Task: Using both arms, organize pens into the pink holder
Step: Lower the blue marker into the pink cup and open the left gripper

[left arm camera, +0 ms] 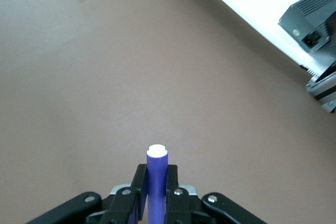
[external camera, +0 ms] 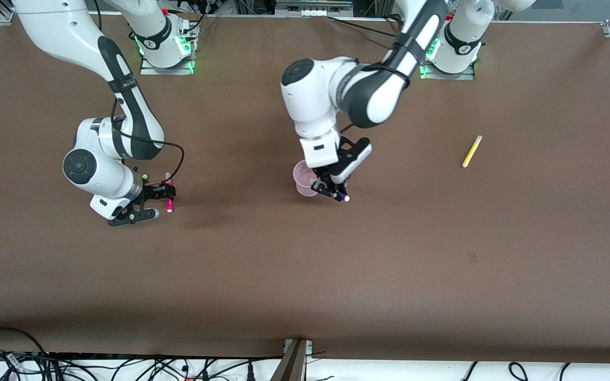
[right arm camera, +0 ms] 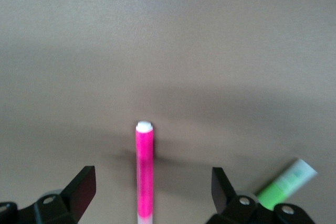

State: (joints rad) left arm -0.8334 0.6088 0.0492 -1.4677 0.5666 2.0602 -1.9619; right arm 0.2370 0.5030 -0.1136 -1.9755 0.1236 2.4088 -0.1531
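- We judge the step as dropping a pen: our left gripper [external camera: 332, 193] is clamped on the purple pen [left arm camera: 156, 182], right beside the pink cup [external camera: 303, 179].
- Next it calls for shifting over the cup's mouth and tipping upright before letting go.
- Our right gripper [right arm camera: 147, 192] is spread wide above the pink pen [right arm camera: 144, 174], and has to go down before it closes.
- The green pen [right arm camera: 286, 184] lies just outside one jaw; the yellow pen [external camera: 472, 151] is well apart.
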